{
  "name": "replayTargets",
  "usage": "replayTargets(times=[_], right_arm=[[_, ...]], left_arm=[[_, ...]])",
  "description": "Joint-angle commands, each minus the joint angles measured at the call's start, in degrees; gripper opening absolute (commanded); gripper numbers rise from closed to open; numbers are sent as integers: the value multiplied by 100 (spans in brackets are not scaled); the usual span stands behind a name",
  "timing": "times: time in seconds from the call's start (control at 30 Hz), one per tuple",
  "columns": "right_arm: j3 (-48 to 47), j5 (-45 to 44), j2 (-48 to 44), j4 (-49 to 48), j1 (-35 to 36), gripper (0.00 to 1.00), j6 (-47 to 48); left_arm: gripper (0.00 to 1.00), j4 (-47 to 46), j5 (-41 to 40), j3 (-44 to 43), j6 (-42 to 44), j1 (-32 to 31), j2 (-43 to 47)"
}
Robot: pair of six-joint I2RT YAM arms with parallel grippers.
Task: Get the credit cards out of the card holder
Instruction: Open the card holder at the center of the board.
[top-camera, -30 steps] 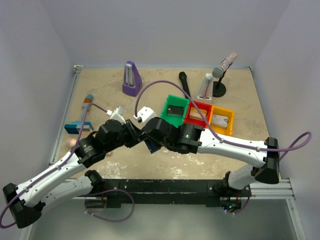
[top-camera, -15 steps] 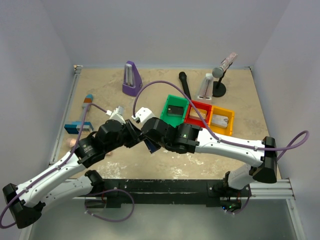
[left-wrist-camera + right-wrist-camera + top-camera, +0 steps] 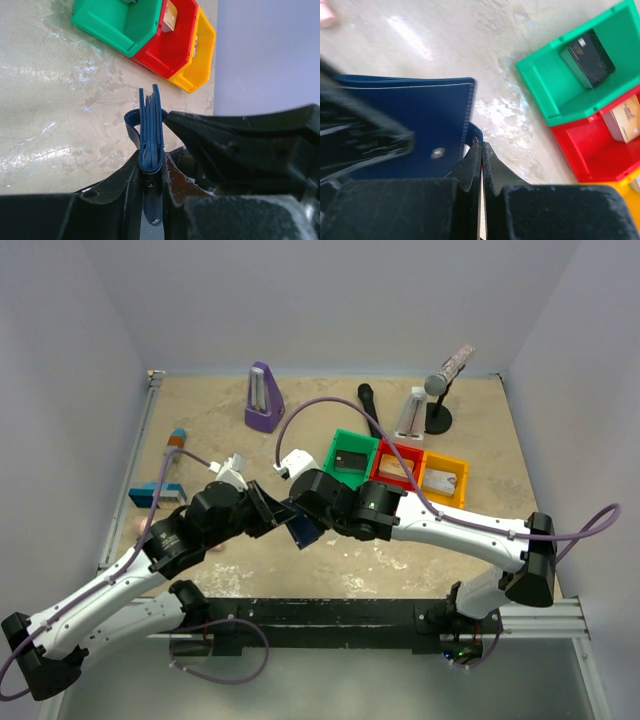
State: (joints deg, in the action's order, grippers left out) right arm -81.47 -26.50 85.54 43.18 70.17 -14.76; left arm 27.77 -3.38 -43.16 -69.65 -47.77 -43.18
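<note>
The card holder (image 3: 151, 127) is off the tabletop (image 3: 60, 100), over the part toward 6 o'clock in the top view. It is held tilted, a broad face up, folded, and the left claw (image 3: 151, 167) pinches its lower part. The right claw (image 3: 481, 150) reaches in from about 2 o'clock, its tips pressed together just beside the snap tab (image 3: 131, 124). Whether the tab, a card edge or nothing is between them, I cannot tell.

If the tips caught nothing, a pull brings out nothing. If they caught only the tab, a pull would likely drag the whole holder, which may twist or slip out of the left claw and fall. The left claw also squeezes the folded halves, so I think the cards inside are clamped and will resist.
</note>
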Motion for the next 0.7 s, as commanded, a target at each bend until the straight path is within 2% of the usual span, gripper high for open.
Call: replayTargets(times=[0.0,0.33,0.43,0.63,0.67], right_arm=[[123,-268,-142,270,-162,0,-79],[263,-312,-458,305,-390,0,-211],[386,-189,-766,296,-565,0,-220],[518,-74,-1328,428,-786,0,-255],[536,-74,-1407,454,-803,3,-255]], left_arm=[[0,-360,197,-219,-40,-31,187],[0,-255,101,-132,117,-31,222],[0,-246,57,-88,416,-13,205],[0,-789,311,105,1338,57,213],[0,-956,503,149,1575,83,231]])
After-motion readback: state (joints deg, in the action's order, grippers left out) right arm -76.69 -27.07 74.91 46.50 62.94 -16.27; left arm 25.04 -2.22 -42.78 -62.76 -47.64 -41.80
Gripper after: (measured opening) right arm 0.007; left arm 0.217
